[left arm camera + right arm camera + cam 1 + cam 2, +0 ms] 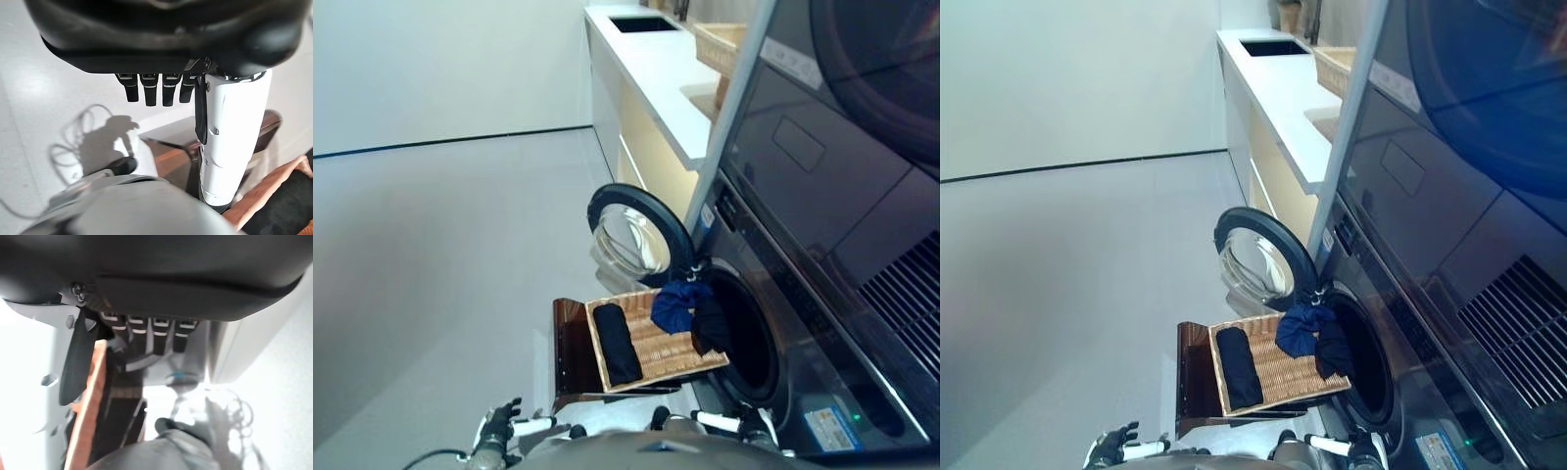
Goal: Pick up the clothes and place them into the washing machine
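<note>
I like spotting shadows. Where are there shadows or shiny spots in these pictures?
Left wrist view: a dark, loopy shadow lies on the pale floor. Right wrist view: a fainter curly shadow on the floor. Left eye view: the round glass door of the washing machine gleams.

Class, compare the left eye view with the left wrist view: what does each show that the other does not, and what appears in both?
Only the left eye view shows the washing machine, its open door, the blue cloth at the opening and the white counter. Only the left wrist view shows the left hand close up, fingers straight, holding nothing. Both show the wicker basket and its dark wooden stand.
</note>
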Available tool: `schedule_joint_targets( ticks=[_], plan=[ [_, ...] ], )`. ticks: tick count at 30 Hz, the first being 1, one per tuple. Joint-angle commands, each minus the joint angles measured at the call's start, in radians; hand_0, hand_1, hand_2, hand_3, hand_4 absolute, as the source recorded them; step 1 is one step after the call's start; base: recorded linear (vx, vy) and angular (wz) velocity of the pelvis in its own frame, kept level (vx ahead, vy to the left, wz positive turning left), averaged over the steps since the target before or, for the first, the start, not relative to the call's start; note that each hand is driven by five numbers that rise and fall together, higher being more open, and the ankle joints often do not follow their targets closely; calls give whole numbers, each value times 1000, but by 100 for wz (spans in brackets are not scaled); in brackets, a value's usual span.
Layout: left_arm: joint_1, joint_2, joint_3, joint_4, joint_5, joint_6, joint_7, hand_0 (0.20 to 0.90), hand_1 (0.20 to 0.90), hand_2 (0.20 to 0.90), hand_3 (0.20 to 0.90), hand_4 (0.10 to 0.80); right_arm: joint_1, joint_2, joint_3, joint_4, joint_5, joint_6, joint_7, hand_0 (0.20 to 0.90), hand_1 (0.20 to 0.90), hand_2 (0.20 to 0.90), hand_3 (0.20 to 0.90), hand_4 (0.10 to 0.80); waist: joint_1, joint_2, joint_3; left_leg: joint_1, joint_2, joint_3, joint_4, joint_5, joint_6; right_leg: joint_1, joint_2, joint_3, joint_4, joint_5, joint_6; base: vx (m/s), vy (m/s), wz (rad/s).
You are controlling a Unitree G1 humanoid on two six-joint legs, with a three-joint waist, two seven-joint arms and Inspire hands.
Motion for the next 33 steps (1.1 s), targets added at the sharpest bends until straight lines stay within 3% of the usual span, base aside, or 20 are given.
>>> schedule_joint_targets(
  ticks=[1,3,9,11,12,13,14,15,16,17,20,21,23,33],
  plan=[
    [-86,5,8,-31,-27,-53,29,900,900,900,900,800,36,-49,64,49,-45,22,-18,900,900,900,900,800,-9,-27,-26,38,-22,-27,33,-85,-57,28,-25,31,-169,147,27,82,-127,-13],
    [-89,-17,-14,-29,-21,-52,26,900,900,900,900,800,25,-47,75,45,-46,16,-25,900,900,900,900,800,-8,-23,-45,28,10,-35,40,-83,-77,61,-1,23,-198,127,18,98,-176,-2],
    [-99,-34,-27,-26,-32,-49,26,900,900,900,900,800,-6,-53,120,22,-71,9,-37,900,900,900,900,800,-3,-18,-53,11,52,-64,72,-84,-99,91,27,20,-210,94,-6,73,-165,17],
    [-101,-31,-33,-25,-41,-54,28,900,900,900,900,800,-17,-58,135,1,-69,1,-41,900,900,900,900,800,-5,-20,-51,-12,66,-71,130,-94,-109,105,40,20,-211,76,-21,48,-173,16],
    [-102,-25,-31,-30,-59,-60,31,900,900,900,900,800,-35,-60,149,-22,-58,-8,-43,900,900,900,900,800,6,-25,-29,-77,75,-87,301,-66,-116,132,56,29,-211,59,-48,8,-122,23],
    [-103,-25,-31,-30,-59,-60,31,900,900,900,900,800,-36,-60,149,-22,-58,-8,-43,900,900,900,900,800,4,-23,-29,-83,77,-90,311,-70,-116,131,57,27,-211,59,-49,-44,-225,40],
    [-102,-23,-25,-31,-75,-68,39,900,900,900,900,800,-52,-59,165,-48,-47,-17,-45,900,900,900,900,800,29,-29,19,-170,48,-147,513,-17,-102,156,62,33,-212,63,-71,-58,-106,35],
    [-102,-23,-25,-31,-75,-68,39,900,900,900,900,800,-53,-59,165,-48,-47,-17,-45,900,900,900,900,800,26,-32,16,-174,45,-149,511,-13,-102,152,60,31,-211,63,-71,-57,-129,33],
    [-100,-22,-20,-29,-81,-68,42,900,900,900,900,800,-65,-61,179,-61,-52,-20,-48,900,900,900,900,800,41,-37,31,-205,19,-174,548,3,-93,162,57,31,-215,60,-77,30,-32,8],
    [-94,-24,-14,-21,-87,-69,45,900,900,900,900,800,-85,-61,200,-79,-58,-21,-50,900,900,900,900,800,58,-41,39,-273,0,-179,492,7,-80,170,50,33,-222,56,-73,72,-16,-3],
    [-81,-21,-11,-5,-85,-69,54,900,900,900,900,800,-109,-60,224,-110,-64,-27,-60,900,900,900,900,800,75,-36,48,-311,3,-177,350,30,-82,175,55,49,-228,52,-60,114,55,-3],
    [-76,-18,-15,10,-77,-64,63,900,900,900,900,800,-120,-63,235,-129,-63,-33,-67,900,900,900,900,800,88,-14,53,-311,26,-177,174,113,-105,189,75,60,-236,44,-49,136,102,9],
    [-72,-22,-25,11,-63,-58,71,900,900,900,900,800,-141,-71,250,-151,-69,-31,-73,900,900,900,900,800,102,6,52,-310,34,-179,103,150,-116,199,80,72,-240,32,-40,129,125,7],
    [-98,-2,-47,-62,-70,-89,96,900,900,900,900,800,-244,-84,311,-263,-91,-22,-36,900,900,900,900,800,127,2,14,-198,13,-113,57,88,-100,224,5,90,-237,18,5,108,106,-49]
  ],
)
